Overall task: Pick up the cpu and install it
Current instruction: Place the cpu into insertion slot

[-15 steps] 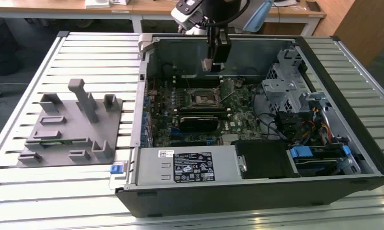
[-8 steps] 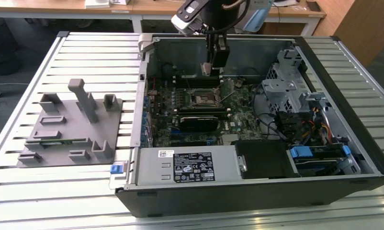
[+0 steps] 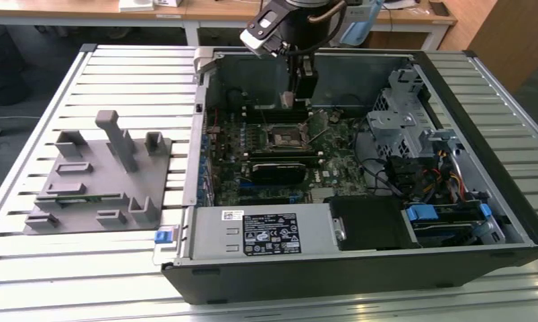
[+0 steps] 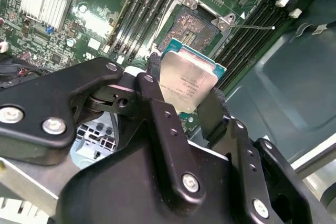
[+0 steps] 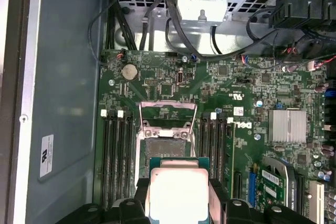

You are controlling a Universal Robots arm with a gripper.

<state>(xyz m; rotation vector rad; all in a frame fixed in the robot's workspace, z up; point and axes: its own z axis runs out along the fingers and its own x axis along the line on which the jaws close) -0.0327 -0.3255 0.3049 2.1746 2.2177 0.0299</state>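
Note:
My gripper (image 3: 288, 100) hangs inside the open computer case (image 3: 483, 87), shut on the cpu (image 4: 185, 81), a flat square chip with a silvery top and a green rim. Both wrist views show black fingers (image 4: 212, 109) clamped on two opposite edges of the chip (image 5: 177, 190). The chip is held in the air, tilted in the second wrist view, above and a little short of the open socket (image 5: 164, 142) on the green motherboard (image 5: 252, 85). The socket's metal bracket (image 5: 168, 111) is swung open. In the exterior view the socket (image 3: 286, 139) lies just below the gripper.
Memory slots (image 5: 114, 150) flank the socket on both sides. A silver heatsink (image 5: 286, 125), cables and a metal drive cage (image 3: 403, 121) crowd the case's other end. A grey plastic tray with upright posts (image 3: 103, 174) sits on the slatted table at the exterior view's left.

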